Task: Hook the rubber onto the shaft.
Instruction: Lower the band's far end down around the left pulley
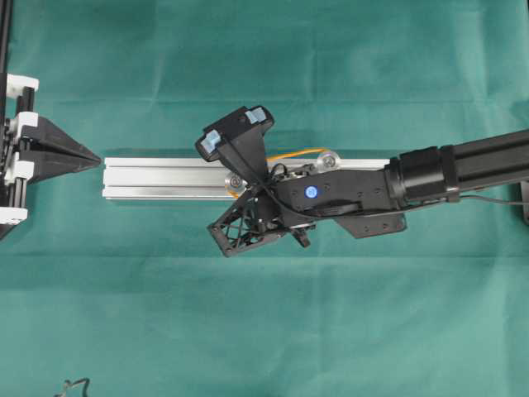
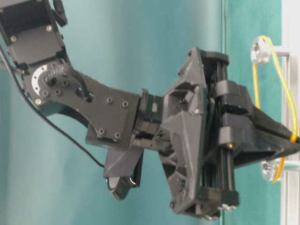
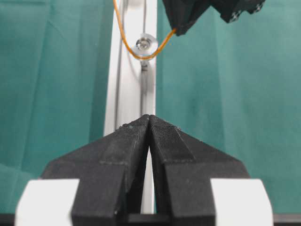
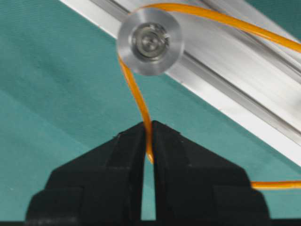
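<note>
The orange rubber (image 4: 141, 101) is a thin loop lying along the silver rail (image 1: 165, 178). It runs round the near silver shaft (image 4: 149, 41) and on towards the far shaft (image 1: 331, 160). My right gripper (image 4: 148, 125) is shut on one strand just beside the near shaft and holds it off the rail's edge. In the table-level view the rubber (image 2: 286, 89) stretches from one shaft (image 2: 259, 50) down to the gripper tip and on to the other shaft (image 2: 268, 169). My left gripper (image 3: 149, 117) is shut and empty at the rail's left end (image 1: 97, 160).
Green cloth (image 1: 264, 331) covers the table. A black frame (image 1: 7, 50) stands at the left edge behind the left arm. A black cable end (image 1: 70, 387) lies at the front left. The right arm (image 1: 463, 169) reaches in over the rail's right end.
</note>
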Robot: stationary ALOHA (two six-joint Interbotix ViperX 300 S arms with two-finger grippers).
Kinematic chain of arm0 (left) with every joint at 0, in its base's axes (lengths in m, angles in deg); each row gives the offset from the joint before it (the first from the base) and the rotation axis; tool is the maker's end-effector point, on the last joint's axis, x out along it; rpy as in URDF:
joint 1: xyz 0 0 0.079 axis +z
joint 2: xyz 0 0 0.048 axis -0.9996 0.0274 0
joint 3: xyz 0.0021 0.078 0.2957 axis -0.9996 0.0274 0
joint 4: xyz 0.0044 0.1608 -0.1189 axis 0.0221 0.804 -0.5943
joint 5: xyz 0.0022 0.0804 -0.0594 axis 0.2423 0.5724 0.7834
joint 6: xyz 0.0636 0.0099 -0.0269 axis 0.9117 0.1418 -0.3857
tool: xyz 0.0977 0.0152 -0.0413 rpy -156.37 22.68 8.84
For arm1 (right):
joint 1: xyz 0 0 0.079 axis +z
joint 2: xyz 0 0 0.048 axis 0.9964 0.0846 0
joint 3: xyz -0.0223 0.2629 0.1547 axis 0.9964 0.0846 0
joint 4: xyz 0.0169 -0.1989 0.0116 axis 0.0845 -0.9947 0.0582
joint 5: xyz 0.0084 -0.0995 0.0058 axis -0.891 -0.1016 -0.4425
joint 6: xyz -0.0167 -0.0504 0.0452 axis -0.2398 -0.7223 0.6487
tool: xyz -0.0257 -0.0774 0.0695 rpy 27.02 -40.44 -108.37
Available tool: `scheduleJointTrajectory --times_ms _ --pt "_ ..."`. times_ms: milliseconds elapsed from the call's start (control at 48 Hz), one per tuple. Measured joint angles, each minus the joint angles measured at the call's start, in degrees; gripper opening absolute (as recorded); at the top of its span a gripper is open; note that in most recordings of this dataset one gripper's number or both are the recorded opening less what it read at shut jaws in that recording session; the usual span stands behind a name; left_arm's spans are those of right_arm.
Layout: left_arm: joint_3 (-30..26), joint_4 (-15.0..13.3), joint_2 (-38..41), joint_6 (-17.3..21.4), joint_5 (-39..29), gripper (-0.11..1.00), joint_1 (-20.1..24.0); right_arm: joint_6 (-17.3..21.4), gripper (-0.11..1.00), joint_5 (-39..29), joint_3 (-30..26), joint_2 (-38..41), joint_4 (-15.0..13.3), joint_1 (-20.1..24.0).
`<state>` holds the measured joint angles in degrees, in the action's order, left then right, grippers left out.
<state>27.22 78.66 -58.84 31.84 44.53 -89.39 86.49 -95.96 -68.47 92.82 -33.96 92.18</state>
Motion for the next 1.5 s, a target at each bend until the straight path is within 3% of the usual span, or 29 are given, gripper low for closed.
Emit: scheduleJointTrajectory --times_ms 396,1063,1188,1376,1501 --pt "0.00 0.00 0.00 0.00 0.00 0.00 0.00 -0.09 0.06 0.09 3.43 -2.29 -0.09 0.09" --pt "0.00 0.00 0.00 0.00 0.00 0.00 0.00 -0.26 0.08 0.35 3.52 -2.29 -1.41 0.26" --pt "0.00 0.00 0.00 0.00 0.00 0.00 0.00 -0.35 0.26 0.35 3.52 -2.29 -1.49 0.18" --pt "0.00 0.00 0.00 0.00 0.00 0.00 0.00 -0.35 0.76 0.44 3.52 -2.20 -1.58 0.26" --pt "-0.09 0.00 0.00 0.00 0.00 0.00 0.09 -0.44 0.81 0.44 3.60 -2.29 -1.76 0.35"
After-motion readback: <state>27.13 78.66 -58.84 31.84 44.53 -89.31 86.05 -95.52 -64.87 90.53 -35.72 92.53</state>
